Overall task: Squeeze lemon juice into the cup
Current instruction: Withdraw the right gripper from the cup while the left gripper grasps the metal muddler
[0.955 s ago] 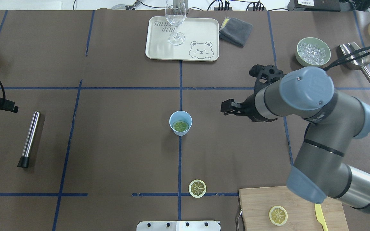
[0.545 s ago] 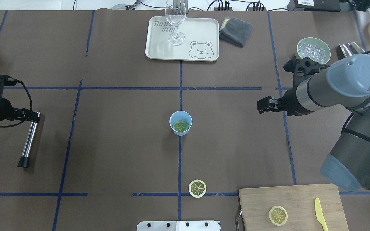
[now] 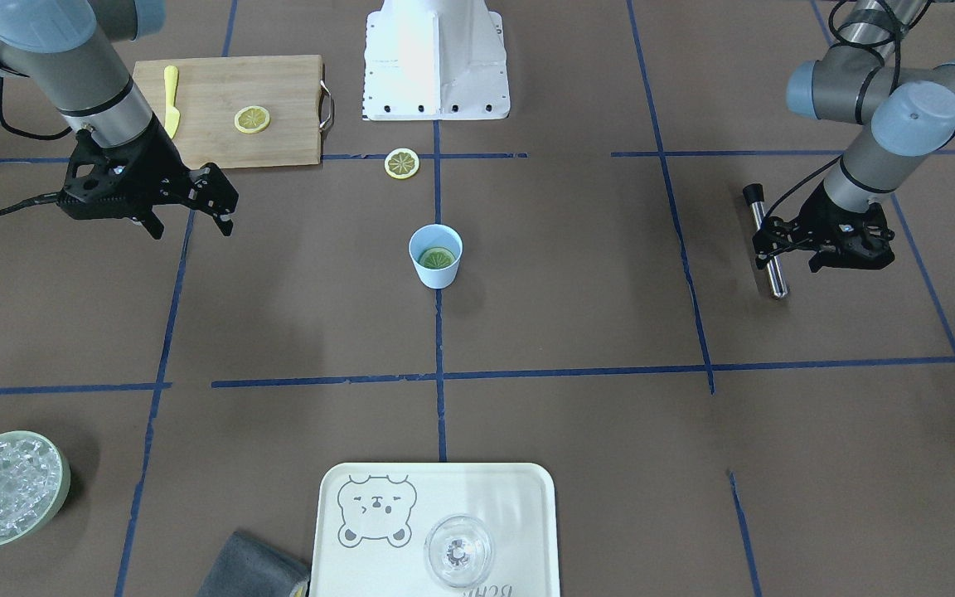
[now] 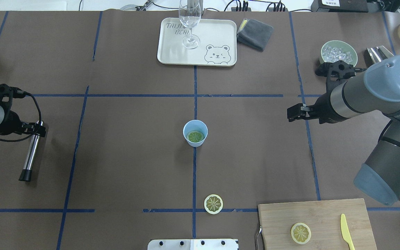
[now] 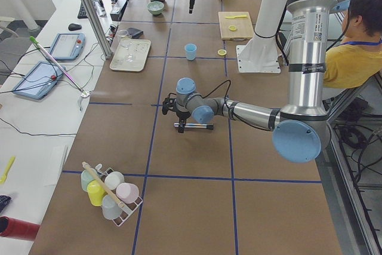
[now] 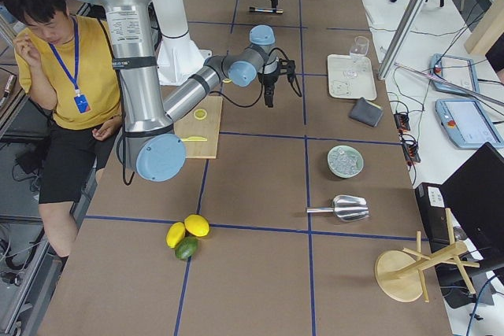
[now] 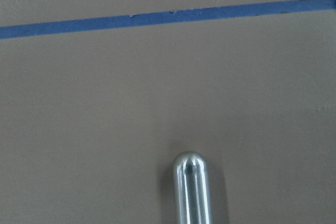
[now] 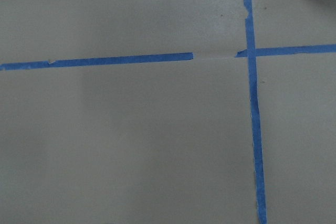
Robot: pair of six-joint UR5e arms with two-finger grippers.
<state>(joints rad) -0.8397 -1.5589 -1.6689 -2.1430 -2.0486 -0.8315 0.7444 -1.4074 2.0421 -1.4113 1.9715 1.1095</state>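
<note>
The light-blue cup stands upright at the table's centre, and it also shows in the front view. A greenish lemon slice lies flat inside it. My right gripper hangs open and empty above bare table, well to the right of the cup; its spread fingers show in the front view. My left gripper is low at the rounded far end of a steel muddler at the table's left. It looks open. I cannot tell if it touches the muddler.
A lemon slice lies on the table near the front. A cutting board holds another slice and a yellow knife. At the back stand a tray with a wine glass, a grey cloth and an ice bowl.
My right arm has pulled back to the right, away from the cup. My left arm has come in from the left edge to the muddler's far end.
</note>
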